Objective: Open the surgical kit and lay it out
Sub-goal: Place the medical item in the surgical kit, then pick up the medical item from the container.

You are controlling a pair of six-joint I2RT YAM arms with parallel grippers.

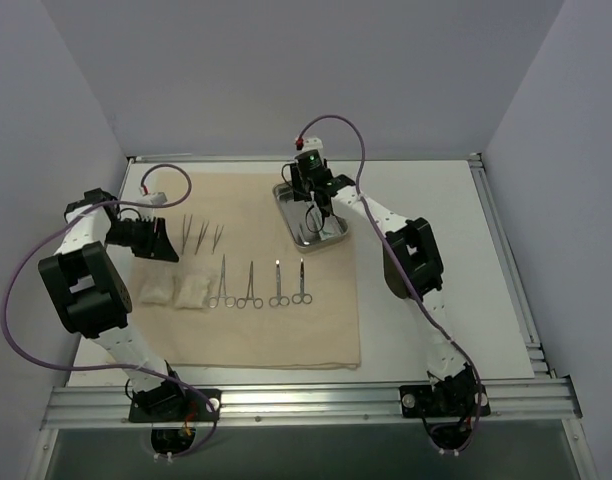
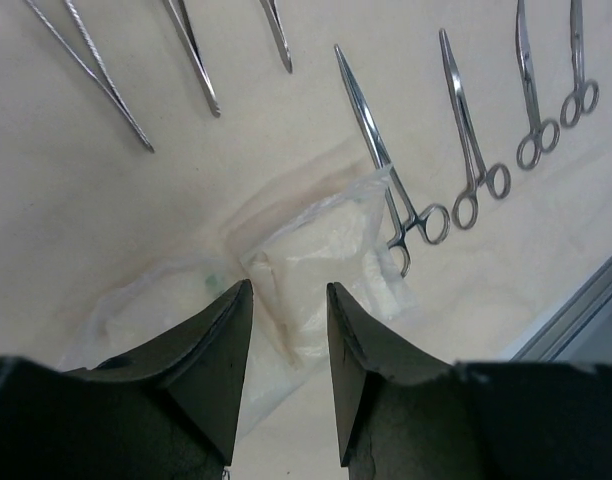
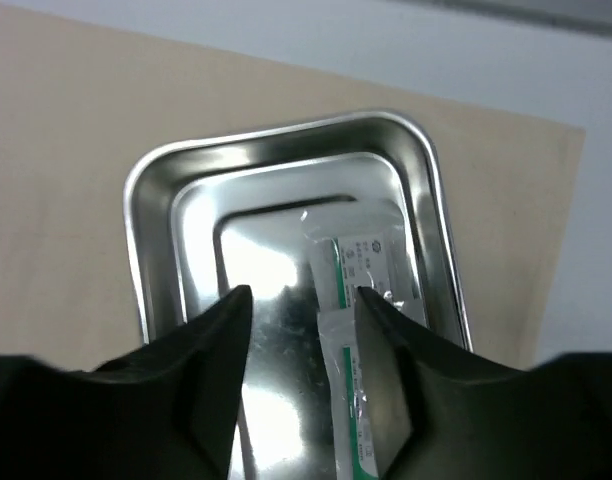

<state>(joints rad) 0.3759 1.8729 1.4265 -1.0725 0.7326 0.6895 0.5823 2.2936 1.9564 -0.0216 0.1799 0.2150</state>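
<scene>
Right hand [image 3: 302, 296] above steel tray [image 3: 144, 185], clear packets [image 3: 366, 262] inside

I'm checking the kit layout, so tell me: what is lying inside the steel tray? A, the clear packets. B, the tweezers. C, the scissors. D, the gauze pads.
A: the right wrist view shows the clear packets with green-edged labels lying in the steel tray, while the gauze pads lie out on the cloth.
</scene>
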